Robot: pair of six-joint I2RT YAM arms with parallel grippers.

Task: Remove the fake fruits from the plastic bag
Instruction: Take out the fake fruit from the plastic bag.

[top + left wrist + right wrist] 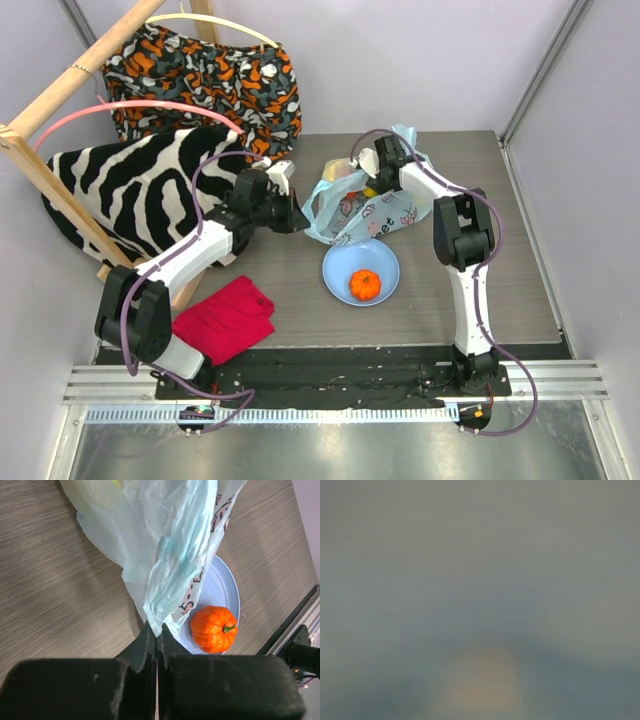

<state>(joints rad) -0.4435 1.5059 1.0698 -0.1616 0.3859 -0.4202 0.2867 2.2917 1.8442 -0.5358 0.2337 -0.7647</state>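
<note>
The left claw (pixel 157 631) pinches the plastic bag (pixel 170 540) shut-tight — the right claw (pixel 374 166), buried in it, unreadable.

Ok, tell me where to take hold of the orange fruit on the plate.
Grip across the round middle of the orange fruit, coming straight down. It sits stem-up on the plate, with its sides clear of the plastic bag.

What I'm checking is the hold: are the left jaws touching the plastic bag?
Touching. The left wrist view shows the left gripper with its jaws closed on a fold of the plastic bag, the film pinched between them.
</note>
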